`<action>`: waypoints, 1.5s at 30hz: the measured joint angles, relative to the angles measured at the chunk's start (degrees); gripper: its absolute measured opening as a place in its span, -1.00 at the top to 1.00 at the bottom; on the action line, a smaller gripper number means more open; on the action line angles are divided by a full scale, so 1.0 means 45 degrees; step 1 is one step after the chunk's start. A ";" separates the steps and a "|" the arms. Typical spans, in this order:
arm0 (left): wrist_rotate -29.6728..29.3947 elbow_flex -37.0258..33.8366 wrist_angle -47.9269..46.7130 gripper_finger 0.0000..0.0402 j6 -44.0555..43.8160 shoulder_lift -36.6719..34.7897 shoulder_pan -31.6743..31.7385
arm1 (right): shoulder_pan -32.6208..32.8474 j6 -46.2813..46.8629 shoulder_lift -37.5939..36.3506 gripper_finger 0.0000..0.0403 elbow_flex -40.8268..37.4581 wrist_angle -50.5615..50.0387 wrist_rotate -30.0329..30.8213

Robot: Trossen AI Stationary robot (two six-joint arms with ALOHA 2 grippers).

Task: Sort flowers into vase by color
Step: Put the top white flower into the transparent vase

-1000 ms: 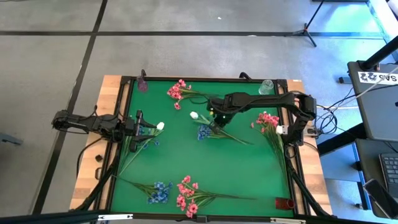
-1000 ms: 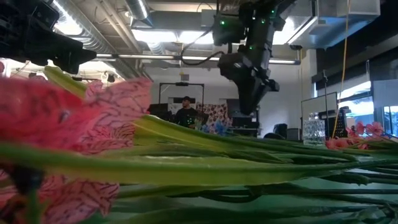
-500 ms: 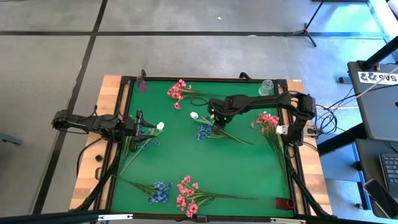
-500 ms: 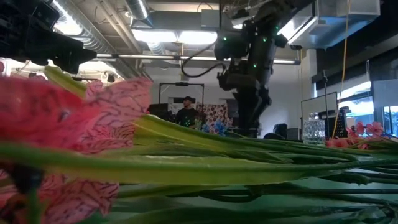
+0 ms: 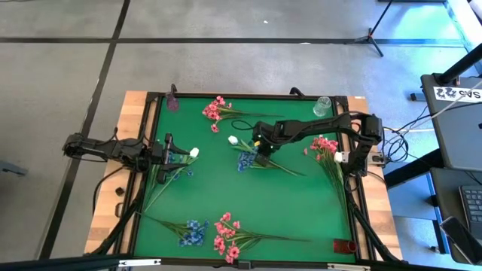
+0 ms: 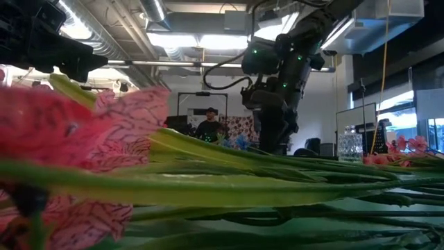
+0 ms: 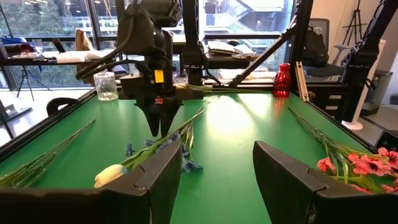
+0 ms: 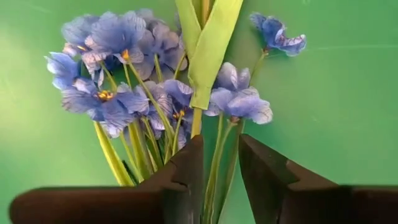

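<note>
- The right claw is down near the middle of the bench, its fingers narrowly parted around thin green stems, not visibly clamped.
- The blue flowers are small, ruffled blooms with yellow centres.
- The left claw waits half open by the left edge.
- A few letters on a white sign are readable.
</note>
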 joint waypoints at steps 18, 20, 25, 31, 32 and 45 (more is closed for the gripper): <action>-0.0005 0.0000 -0.0005 0.03 0.0000 0.0000 0.0000 | 0.0219 -0.0538 0.1067 0.45 0.0219 0.1842 0.0799; -0.0005 0.0000 0.0000 0.03 -0.0005 0.0000 0.0000 | 0.0219 -0.0319 0.1073 0.53 0.0219 0.1767 0.0800; -0.0005 0.0000 -0.0005 0.03 -0.0005 0.0000 0.0000 | 0.0223 -0.0224 0.0739 0.86 0.0327 0.1532 0.0697; -0.0005 0.0000 0.0000 0.03 0.0000 0.0000 0.0000 | 0.0225 -0.0009 0.0316 0.84 0.1314 0.0287 0.1391; -0.0005 0.0000 -0.0001 0.03 0.0000 0.0000 0.0000 | 0.0227 0.0029 0.0155 0.82 0.1500 0.0053 0.1644; -0.0005 0.0000 -0.0001 0.03 0.0000 0.0000 0.0000 | -0.0064 0.2516 -0.0191 0.75 0.1842 -0.4834 0.3223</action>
